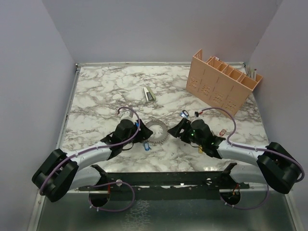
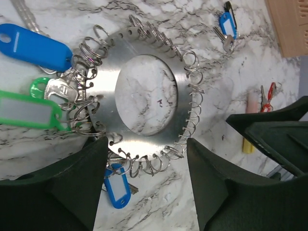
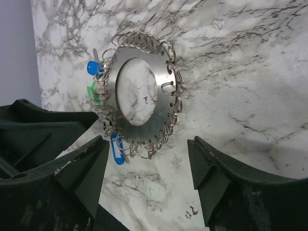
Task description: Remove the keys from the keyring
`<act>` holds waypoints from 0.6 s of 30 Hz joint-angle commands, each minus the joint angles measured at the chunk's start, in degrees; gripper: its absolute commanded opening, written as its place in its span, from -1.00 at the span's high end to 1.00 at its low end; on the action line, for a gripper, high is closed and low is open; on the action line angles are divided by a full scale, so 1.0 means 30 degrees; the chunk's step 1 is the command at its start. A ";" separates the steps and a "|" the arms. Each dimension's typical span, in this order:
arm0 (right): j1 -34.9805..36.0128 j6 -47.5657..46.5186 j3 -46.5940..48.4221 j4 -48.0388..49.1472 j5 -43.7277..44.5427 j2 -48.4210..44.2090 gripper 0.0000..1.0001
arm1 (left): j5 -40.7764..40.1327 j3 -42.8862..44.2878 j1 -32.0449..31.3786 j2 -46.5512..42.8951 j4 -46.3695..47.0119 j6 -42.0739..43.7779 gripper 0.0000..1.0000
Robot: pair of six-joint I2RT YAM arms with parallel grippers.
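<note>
Nearest me, both arms reach in from the near edge of the marble worktop [image 1: 96, 96] and meet at its middle. My left pincer [image 2: 147, 143] has its jaws apart. The near rim of the keyring [image 2: 144, 42] lies between its two fingertips. The tips sit level with the outermost wire loops, and I cannot tell whether they touch them.

My right pincer [image 3: 148, 144] comes in from the opposite side, jaws also apart. The keyring lies just beyond its fingertips with bare marble showing on either side, so it is clear of the metal.

The keyring itself lies flat on the worktop between the two pincers. It is a broad silver band with an open centre, and many small split rings [image 2: 190, 113] are threaded through holes along its edge.

The keys [image 2: 55, 91] are bunched on the side toward my left arm. There a large blue tag [image 2: 36, 45] lies beside a green tag [image 2: 29, 113]. A smaller blue tag [image 2: 117, 188] hangs off the near rim, right by the left pincer's finger [image 2: 62, 192].

Further out, a loose key with a blue tag [image 1: 184, 114] lies apart from the ring, beside the right pincer. A bunch with red and yellow tags [image 1: 222, 132] lies out by the right arm.

Past the ring toward the back is a small pale object [image 1: 149, 94] that I cannot make out. In the far right corner a peach-coloured slotted rack [image 1: 222, 82] stands upright near the back edge of the worktop.
</note>
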 commanded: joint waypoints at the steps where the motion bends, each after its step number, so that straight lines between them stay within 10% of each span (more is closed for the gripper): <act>1: 0.0103 0.0155 -0.0112 0.0731 0.1772 0.1171 -0.45 | 0.0441 -0.0423 -0.0685 -0.0158 0.1422 -0.0557 -0.35; 18: 0.0105 -0.1031 0.2323 0.1683 0.0155 0.6556 -0.11 | 0.0050 -0.0705 -0.1609 0.1639 0.2672 -0.0149 -0.33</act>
